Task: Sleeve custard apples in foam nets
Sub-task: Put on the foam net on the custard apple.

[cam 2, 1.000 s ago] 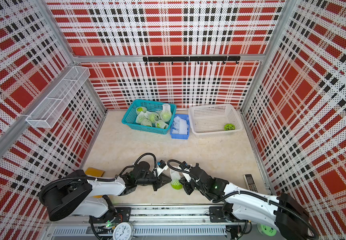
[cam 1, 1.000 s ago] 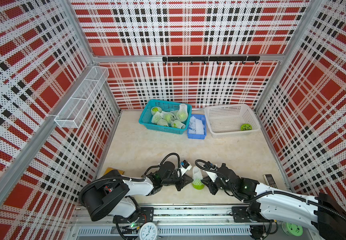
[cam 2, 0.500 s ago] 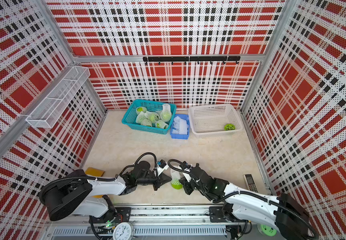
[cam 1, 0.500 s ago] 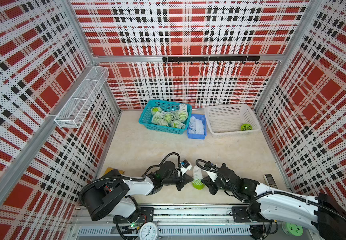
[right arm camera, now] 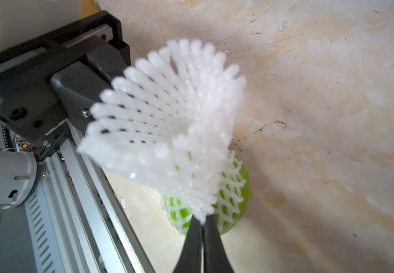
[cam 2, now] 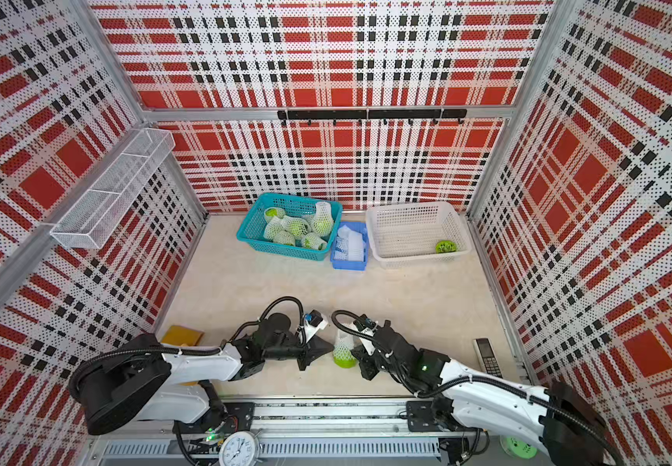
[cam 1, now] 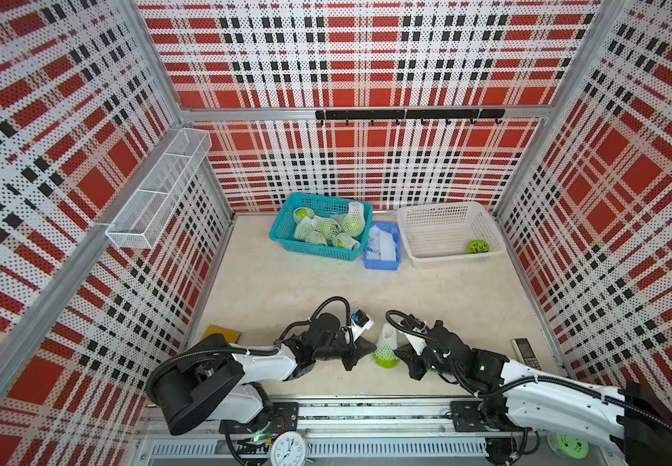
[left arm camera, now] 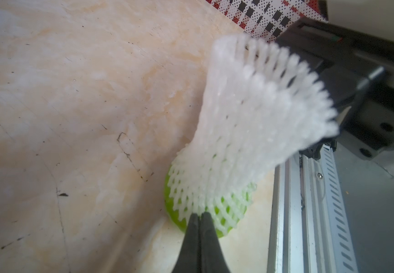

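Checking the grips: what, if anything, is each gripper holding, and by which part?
The left gripper and right gripper each pinch the foam net at its side, on opposite sides of the custard apple.

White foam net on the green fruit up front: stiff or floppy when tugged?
Likely soft and stretchy: the white foam mesh net flares wide above and its diamonds open over the bright green custard apple. Probably light: its free end stands up unsupported. Thin strands may tear under hard pulls.
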Tool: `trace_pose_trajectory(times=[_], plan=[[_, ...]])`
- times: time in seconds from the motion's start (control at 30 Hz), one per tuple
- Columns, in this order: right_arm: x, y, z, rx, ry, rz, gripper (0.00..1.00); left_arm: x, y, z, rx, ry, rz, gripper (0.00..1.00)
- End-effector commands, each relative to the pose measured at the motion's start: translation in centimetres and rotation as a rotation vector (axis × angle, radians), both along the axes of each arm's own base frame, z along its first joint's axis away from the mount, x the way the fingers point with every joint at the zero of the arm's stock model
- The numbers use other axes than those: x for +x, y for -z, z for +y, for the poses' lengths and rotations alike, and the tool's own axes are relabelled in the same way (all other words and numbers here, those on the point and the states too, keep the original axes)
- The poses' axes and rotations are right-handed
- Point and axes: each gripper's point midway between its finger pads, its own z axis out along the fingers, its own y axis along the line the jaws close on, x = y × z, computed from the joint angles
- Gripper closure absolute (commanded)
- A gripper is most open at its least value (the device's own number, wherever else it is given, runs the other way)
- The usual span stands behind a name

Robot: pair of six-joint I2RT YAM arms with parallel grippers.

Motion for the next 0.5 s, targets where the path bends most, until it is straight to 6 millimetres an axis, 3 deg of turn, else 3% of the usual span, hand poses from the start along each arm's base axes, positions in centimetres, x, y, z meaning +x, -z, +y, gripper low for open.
trace_pose_trajectory(times=[0.0,0.17,0.2,0.3,0.47], plan=[[-0.2,0.9,-0.7,-0.014,0.021,0.016,0.99,-0.2,0.4,0.1,0.013,-0.004,0.011,1.00],[-0.3,1.1,-0.6,-0.023,0.007,0.023,0.99,-0.1,0.3,0.1,0.010,-0.006,0.008,1.00],[-0.3,1.0,-0.5,-0.024,0.001,0.020,0.99,-0.2,0.2,0.2,0.008,-0.008,0.006,0.89],[-0.2,0.8,-0.2,-0.036,-0.011,0.012,1.00,-0.1,-0.3,0.4,-0.004,-0.018,-0.011,0.71],[-0.2,0.6,0.1,-0.046,-0.033,0.008,1.00,-0.1,-1.0,0.5,-0.017,-0.021,-0.041,0.50]])
